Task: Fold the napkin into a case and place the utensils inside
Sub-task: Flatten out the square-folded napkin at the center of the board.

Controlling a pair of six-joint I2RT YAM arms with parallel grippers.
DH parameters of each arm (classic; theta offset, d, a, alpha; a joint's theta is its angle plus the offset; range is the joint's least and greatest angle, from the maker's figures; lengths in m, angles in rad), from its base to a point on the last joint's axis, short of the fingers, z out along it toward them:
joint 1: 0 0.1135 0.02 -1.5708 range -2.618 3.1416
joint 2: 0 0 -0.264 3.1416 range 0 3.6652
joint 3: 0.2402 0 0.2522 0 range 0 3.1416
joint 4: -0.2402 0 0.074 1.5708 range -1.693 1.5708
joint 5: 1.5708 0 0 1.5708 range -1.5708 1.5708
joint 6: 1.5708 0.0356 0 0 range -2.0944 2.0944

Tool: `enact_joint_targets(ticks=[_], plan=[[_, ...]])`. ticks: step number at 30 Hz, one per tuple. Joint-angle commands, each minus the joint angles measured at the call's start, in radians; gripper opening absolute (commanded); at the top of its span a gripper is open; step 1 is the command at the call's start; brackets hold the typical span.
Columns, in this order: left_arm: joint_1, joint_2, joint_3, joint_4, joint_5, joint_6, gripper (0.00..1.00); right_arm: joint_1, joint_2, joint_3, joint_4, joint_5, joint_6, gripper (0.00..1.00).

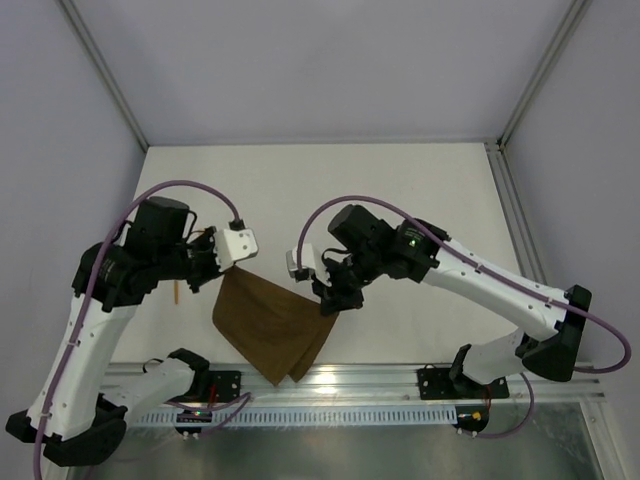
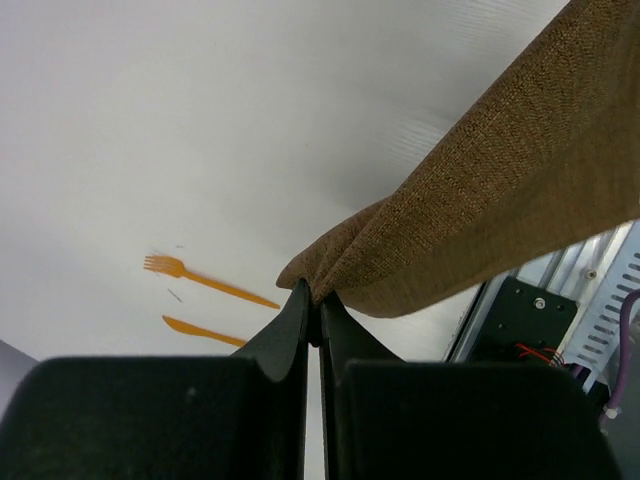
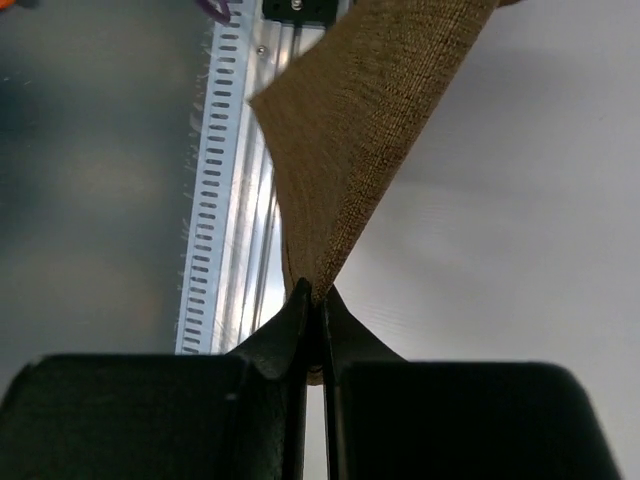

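Blocked at centre by napkin (image 1: 272, 325) hanging over near rail (image 1: 400, 378). Cluttered at left by fork (image 2: 208, 281) and knife (image 2: 200, 331) lying flat. Open across far table (image 1: 400, 190).

The flat white matte table (image 1: 400, 190) carries a thin orange-tan tined fork (image 2: 210, 283) and, lying near it but apart, a thin orange-tan knife-shaped piece (image 2: 200, 331).

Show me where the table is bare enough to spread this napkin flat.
Widest: the far half of the table, between the wrists and the back wall. Smaller: beyond the right arm, toward the right frame rail. Crowded: the near edge, where the napkin hangs by the front rail, and beside the left arm, where the fork and knife lie.
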Motion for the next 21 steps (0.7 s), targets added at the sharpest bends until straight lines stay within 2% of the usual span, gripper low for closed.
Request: enact_joint_targets(ticks=[1, 4, 7, 9, 11, 15, 21], plan=[[0.012, 0.008, -0.006, -0.156, -0.027, 0.038, 0.0, -0.026, -0.065, -0.116, -0.069, -0.155, 0.006, 0.03], [0.012, 0.074, -0.051, -0.084, -0.033, 0.038, 0.0, -0.101, -0.022, -0.177, -0.035, -0.272, -0.039, 0.03], [0.014, 0.208, -0.1, 0.012, -0.044, 0.047, 0.0, -0.264, 0.085, -0.212, -0.038, -0.379, -0.126, 0.03], [0.017, 0.297, -0.102, 0.071, -0.033, 0.047, 0.0, -0.377, 0.185, -0.203, 0.032, -0.354, -0.078, 0.03], [0.025, 0.455, -0.062, 0.142, -0.016, 0.043, 0.0, -0.439, 0.271, -0.154, 0.031, -0.328, -0.08, 0.03], [0.069, 0.721, 0.177, 0.278, -0.027, -0.018, 0.01, -0.638, 0.473, -0.017, 0.123, -0.305, 0.011, 0.03], [0.077, 1.103, 0.5, 0.413, -0.071, -0.161, 0.04, -0.716, 0.683, 0.198, 0.111, -0.131, 0.061, 0.03]])
